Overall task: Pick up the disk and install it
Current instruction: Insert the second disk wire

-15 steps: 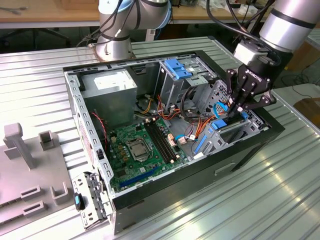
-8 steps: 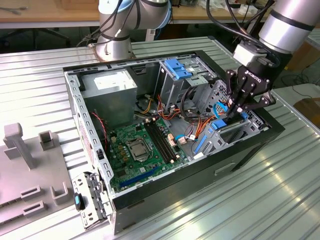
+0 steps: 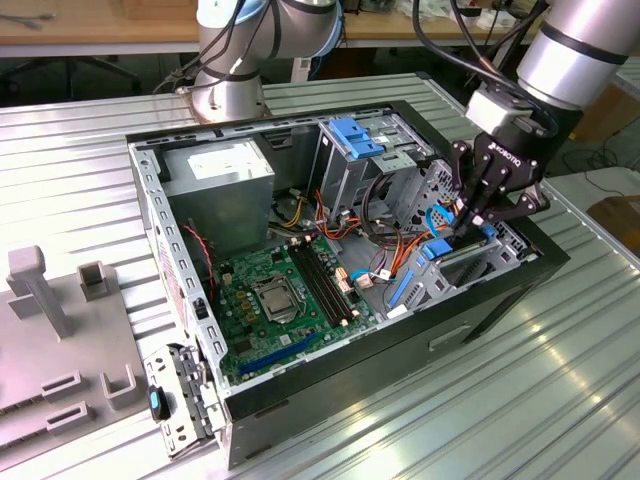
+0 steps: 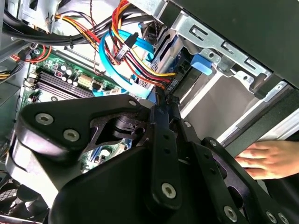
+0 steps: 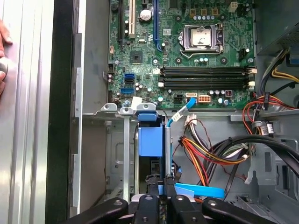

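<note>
Black fingers [image 5: 162,186] were pinched narrow on the edge of the disk [image 5: 150,140], which stood on edge, partly down in the drive bay [image 3: 470,262] at the exterior view's right end of the open computer case [image 3: 160,200]. Installation, by the look of it, was under way, with the blue-railed drive not yet fully seated; finishing appeared to call for a straight push down along the bay's guides. Above, the gripper [image 3: 472,222] pointed steeply down from the silver arm [image 3: 580,45] that leaned in over the far right corner. A person's hand [image 4: 268,158] rested on the ribbed metal tabletop [image 3: 560,380] just beside the case.
</note>
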{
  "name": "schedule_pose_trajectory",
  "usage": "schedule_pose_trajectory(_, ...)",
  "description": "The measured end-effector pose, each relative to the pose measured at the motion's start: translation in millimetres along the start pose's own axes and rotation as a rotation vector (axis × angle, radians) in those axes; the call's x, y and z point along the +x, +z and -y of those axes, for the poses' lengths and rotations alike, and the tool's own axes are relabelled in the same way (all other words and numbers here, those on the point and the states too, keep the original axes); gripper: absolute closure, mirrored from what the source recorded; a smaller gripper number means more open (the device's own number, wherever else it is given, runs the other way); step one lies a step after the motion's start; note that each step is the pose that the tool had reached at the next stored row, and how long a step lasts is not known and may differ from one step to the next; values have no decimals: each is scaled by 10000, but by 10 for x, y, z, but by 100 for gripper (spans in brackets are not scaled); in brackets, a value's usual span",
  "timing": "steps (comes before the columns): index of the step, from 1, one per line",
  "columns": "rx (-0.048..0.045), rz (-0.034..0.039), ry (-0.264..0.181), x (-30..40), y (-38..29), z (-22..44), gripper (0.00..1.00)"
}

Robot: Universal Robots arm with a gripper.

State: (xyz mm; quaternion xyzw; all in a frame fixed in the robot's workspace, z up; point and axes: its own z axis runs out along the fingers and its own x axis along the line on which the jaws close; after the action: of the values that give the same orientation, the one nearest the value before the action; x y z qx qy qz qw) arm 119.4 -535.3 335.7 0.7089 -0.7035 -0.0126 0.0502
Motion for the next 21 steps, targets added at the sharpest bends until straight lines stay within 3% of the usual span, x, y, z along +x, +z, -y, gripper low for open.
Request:
schedule_pose_trajectory(5,1,41,-5,17,16,3,84)
schedule_pose_trajectory(6,-1,-4,0,31,-5,1,84)
schedule_pose_trajectory(9,-1,2,0,34,-1,1,84)
schedule_pose_trajectory(11,8,67,-7,22,12,3,83)
schedule_pose_trajectory(12,7,76,-7,24,-15,0,83)
schedule_pose_trajectory(13,6,70,-7,27,-57,-4,76)
schedule_pose_trajectory(14,5,49,-4,31,-147,-11,76)
schedule_pose_trajectory(17,5,48,-4,37,-257,-21,76)
schedule_pose_trajectory(18,5,51,-5,38,-256,-20,76)
schedule_pose_trajectory(20,5,47,-4,38,-259,-21,89)
schedule_pose_trajectory(21,6,48,-4,37,-259,-21,89)
